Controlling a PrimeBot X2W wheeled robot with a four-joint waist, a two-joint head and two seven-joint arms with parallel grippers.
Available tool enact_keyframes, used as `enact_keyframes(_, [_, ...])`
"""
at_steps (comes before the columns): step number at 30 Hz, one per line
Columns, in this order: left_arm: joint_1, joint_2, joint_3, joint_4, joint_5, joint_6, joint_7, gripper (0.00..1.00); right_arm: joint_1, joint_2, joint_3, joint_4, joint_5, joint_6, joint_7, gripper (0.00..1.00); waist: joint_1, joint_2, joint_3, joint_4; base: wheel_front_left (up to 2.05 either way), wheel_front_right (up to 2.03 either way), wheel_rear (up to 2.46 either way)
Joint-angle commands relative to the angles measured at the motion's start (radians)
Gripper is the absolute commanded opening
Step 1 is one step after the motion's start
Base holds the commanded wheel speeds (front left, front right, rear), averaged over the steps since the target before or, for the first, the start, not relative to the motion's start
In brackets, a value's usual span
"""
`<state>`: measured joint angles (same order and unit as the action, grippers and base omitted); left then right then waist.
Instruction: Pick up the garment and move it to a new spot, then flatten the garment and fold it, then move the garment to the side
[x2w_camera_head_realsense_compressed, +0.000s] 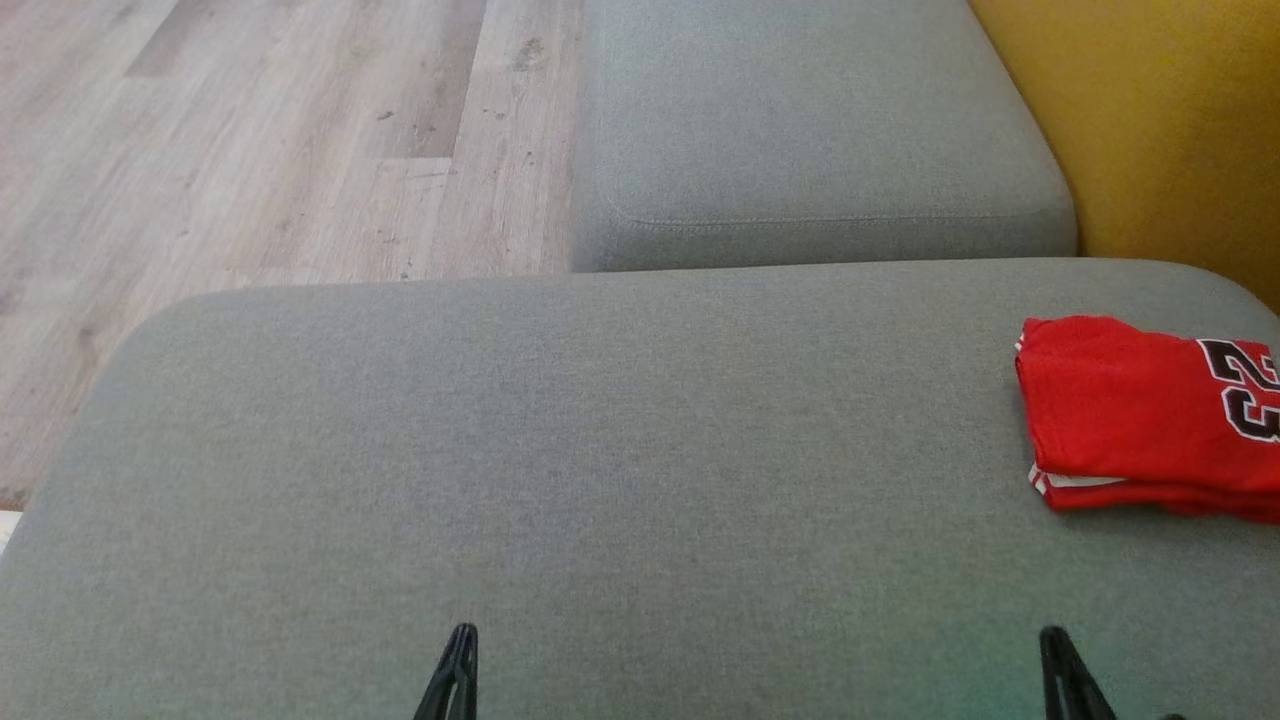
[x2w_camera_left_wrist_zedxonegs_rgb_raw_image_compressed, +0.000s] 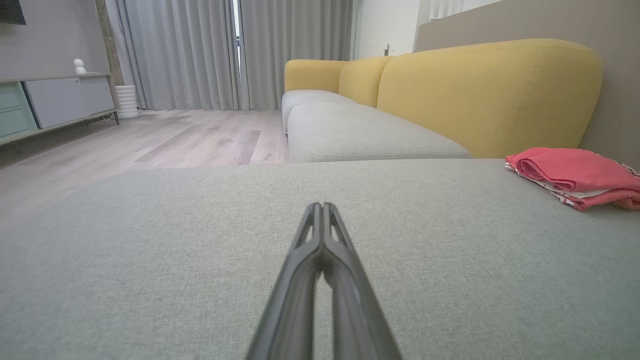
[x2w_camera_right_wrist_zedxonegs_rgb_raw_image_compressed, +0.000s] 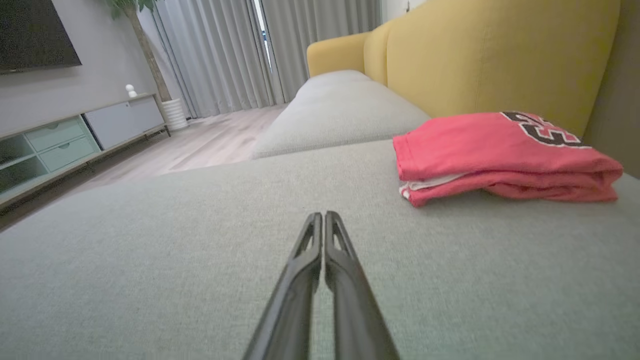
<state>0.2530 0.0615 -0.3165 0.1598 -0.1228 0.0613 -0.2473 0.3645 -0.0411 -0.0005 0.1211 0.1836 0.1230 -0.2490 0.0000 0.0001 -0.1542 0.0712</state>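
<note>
The garment is a red jersey with black and white numbers, folded into a neat stack at the right edge of the grey sofa seat. It also lies at the far right in the left wrist view, garment, and ahead to the right in the right wrist view, garment. My left gripper is low at the seat's near edge, shut and empty, left gripper. My right gripper sits low at the near right, well short of the jersey, its fingers pressed together with nothing between them, right gripper.
A second grey seat cushion lies beyond the near one, with the yellow backrest along the right. Wooden floor spreads to the left. A low cabinet, grey curtains and a white planter stand far off.
</note>
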Motion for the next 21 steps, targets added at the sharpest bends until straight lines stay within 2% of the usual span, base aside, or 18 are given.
enact_keyframes(1, [-0.003, -0.001, 0.004, -0.012, -0.033, -0.002, 0.004, 0.00, -0.009, -0.001, 0.000, -0.018, 0.032, 0.000, 0.004, 0.00, 0.0000, -0.0001, 0.003, -0.002, 0.00, 0.00, 0.00])
enact_keyframes(21, [-0.061, 0.012, 0.052, 0.009, -0.275, -0.033, 0.045, 0.00, -0.082, -0.014, -0.003, 0.005, 0.261, 0.001, 0.048, 0.00, 0.0000, -0.0001, 0.027, -0.012, 0.00, 0.00, 0.00])
